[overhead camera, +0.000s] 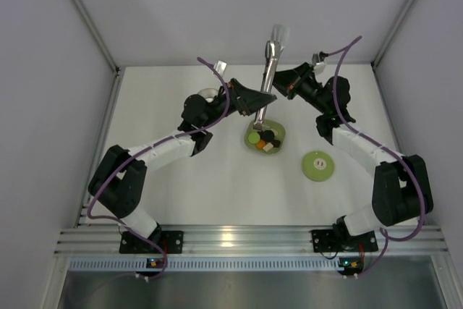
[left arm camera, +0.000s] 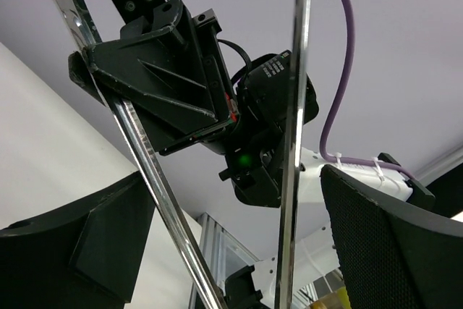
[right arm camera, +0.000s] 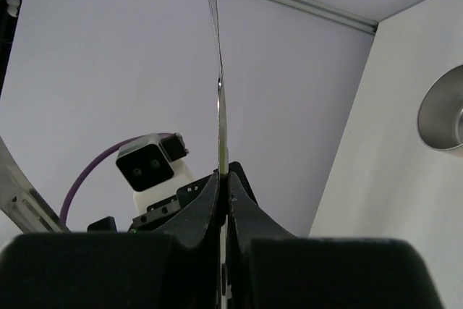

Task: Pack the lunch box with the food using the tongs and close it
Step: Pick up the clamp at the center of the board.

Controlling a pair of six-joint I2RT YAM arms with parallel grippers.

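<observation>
The silver tongs (overhead camera: 268, 70) stand nearly upright over the green dish (overhead camera: 278, 143), tips up, clear of the food (overhead camera: 263, 139): a light green disc with black, orange and cream bits. My right gripper (overhead camera: 279, 87) is shut on one arm of the tongs (right arm camera: 221, 121) near its tip. My left gripper (overhead camera: 258, 103) is open and straddles both tong arms (left arm camera: 293, 142); its fingers (left arm camera: 391, 244) stand apart from them. The steel lunch box (overhead camera: 209, 94) is partly hidden behind the left arm and shows at the right edge of the right wrist view (right arm camera: 443, 115). Its light-green lid (overhead camera: 317, 165) lies flat on the table.
White walls close the table at the back and on both sides. An aluminium rail (overhead camera: 239, 238) runs along the near edge by the arm bases. Purple cables (overhead camera: 217, 70) loop above both wrists.
</observation>
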